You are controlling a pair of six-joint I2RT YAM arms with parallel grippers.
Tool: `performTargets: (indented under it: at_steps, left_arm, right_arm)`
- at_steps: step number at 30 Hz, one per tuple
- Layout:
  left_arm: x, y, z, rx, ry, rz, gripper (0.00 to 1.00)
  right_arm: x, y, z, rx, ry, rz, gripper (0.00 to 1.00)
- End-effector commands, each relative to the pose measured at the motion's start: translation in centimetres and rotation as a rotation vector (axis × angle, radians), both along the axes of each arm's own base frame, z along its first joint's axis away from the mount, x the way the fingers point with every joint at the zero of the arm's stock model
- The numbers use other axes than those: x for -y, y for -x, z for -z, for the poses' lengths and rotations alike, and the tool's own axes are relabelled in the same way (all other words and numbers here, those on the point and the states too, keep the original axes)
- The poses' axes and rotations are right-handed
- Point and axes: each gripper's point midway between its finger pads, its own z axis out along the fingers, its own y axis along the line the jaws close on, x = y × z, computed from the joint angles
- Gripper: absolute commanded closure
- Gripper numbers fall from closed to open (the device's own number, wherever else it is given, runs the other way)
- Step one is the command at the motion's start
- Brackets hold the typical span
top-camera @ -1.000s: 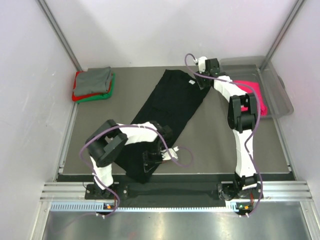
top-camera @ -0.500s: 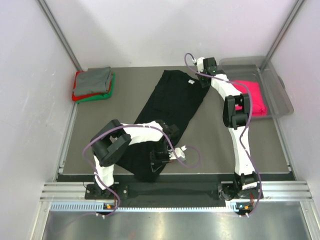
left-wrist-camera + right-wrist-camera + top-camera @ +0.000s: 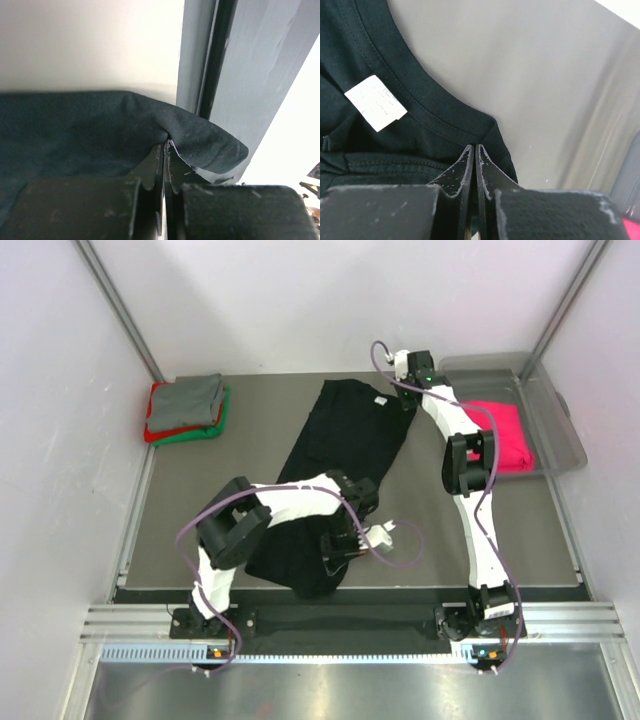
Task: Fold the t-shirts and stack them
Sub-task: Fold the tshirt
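Note:
A black t-shirt (image 3: 345, 445) lies stretched out diagonally on the grey mat, collar at the back. My right gripper (image 3: 410, 403) is shut on its shoulder edge beside the collar. In the right wrist view the jaws (image 3: 474, 148) pinch the black cloth (image 3: 350, 55) just past the white neck label (image 3: 376, 102). My left gripper (image 3: 338, 543) is shut on the lower hem. In the left wrist view its jaws (image 3: 164, 146) hold a fold of dark cloth (image 3: 75, 130). A folded stack (image 3: 186, 406), grey on top of red and green, sits at the back left. A hot-pink t-shirt (image 3: 500, 432) lies in the bin.
The clear plastic bin (image 3: 545, 395) stands on the mat's back right corner. Grey mat (image 3: 215, 475) shows between the stack and the black shirt. White walls and metal posts (image 3: 215, 60) close in the sides. Purple cables trail from both arms.
My right gripper has shut on the black shirt's shoulder. My left gripper has moved right with the hem, dragging the shirt's lower end with it.

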Motion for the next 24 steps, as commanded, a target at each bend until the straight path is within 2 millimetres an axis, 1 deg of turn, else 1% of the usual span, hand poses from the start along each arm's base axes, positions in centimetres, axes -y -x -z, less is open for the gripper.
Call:
performTargets:
  at_steps: [1, 2, 3, 5, 6, 7, 8, 9, 10, 11, 12, 13, 15, 16, 17, 20, 21, 22, 24]
  left_arm:
    - [3.7, 0.2, -1.1, -0.042, 0.088, 0.033, 1.00]
    - [4.2, 0.2, -1.2, -0.047, 0.093, 0.043, 1.00]
    - [5.2, 0.0, -1.2, -0.043, 0.100, 0.055, 1.00]
    - [6.3, 0.2, -1.2, -0.039, 0.112, 0.073, 1.00]
    - [7.3, 0.0, -1.3, -0.037, 0.125, 0.078, 1.00]
    - [7.8, 0.0, -1.3, -0.044, 0.131, 0.078, 1.00]
    - [8.5, -0.2, -1.2, -0.048, 0.135, 0.079, 1.00]
    - [8.7, 0.0, -1.1, -0.061, 0.127, 0.081, 1.00]
    - [9.1, 0.1, -1.1, -0.073, 0.130, 0.079, 1.00]
    - [9.6, 0.1, -0.9, -0.077, 0.132, 0.080, 1.00]
    - [9.8, 0.3, -0.9, -0.083, 0.131, 0.083, 1.00]
    - [10.0, 0.3, -0.8, -0.082, 0.133, 0.086, 1.00]
    - [10.3, 0.4, -0.6, -0.074, 0.130, 0.087, 1.00]
    - [10.7, 0.2, -0.6, -0.063, 0.142, 0.086, 1.00]
    - [10.7, -0.1, -0.6, -0.042, 0.136, 0.074, 1.00]
    - [10.9, -1.0, -0.4, 0.013, 0.134, 0.068, 0.95]
    - [11.1, -1.2, -0.7, 0.025, 0.144, 0.066, 0.88]
    - [11.4, -1.3, -1.2, 0.030, 0.159, 0.064, 0.85]
    - [12.0, -1.5, -2.1, 0.040, 0.182, 0.056, 0.83]
  right_arm:
    - [-0.6, -0.7, -0.7, 0.053, 0.033, -0.043, 1.00]
    - [-0.4, -1.6, -1.5, 0.104, 0.053, -0.031, 1.00]
    - [-0.5, -2.0, -1.9, 0.123, 0.067, -0.039, 1.00]
    - [-0.9, -3.2, -3.3, 0.179, 0.066, -0.043, 1.00]
    - [-1.5, -3.5, -3.8, 0.203, 0.076, -0.061, 1.00]
    - [-1.7, -4.2, -4.6, 0.251, 0.081, -0.060, 1.00]
    - [-1.8, -4.5, -4.8, 0.270, 0.085, -0.063, 1.00]
    - [-2.0, -4.8, -4.7, 0.287, 0.084, -0.063, 1.00]
    - [-2.1, -5.2, -5.1, 0.308, 0.079, -0.063, 1.00]
    - [-2.3, -6.0, -5.7, 0.357, 0.066, -0.062, 1.00]
    - [-2.7, -6.4, -5.9, 0.381, 0.065, -0.076, 1.00]
    - [-2.9, -7.2, -7.1, 0.439, 0.057, -0.077, 1.00]
    - [-3.4, -8.0, -7.8, 0.496, 0.042, -0.081, 1.00]
    - [-3.7, -8.5, -8.6, 0.536, 0.037, -0.081, 1.00]
    - [-3.9, -8.8, -8.8, 0.552, 0.032, -0.082, 1.00]
    - [-5.0, -9.1, -9.4, 0.593, 0.007, -0.096, 1.00]
    - [-5.5, -9.0, -9.2, 0.590, 0.007, -0.103, 1.00]
    - [-5.7, -9.4, -10.0, 0.633, 0.002, -0.103, 1.00]
    - [-6.3, -9.4, -9.9, 0.648, 0.017, -0.122, 1.00]
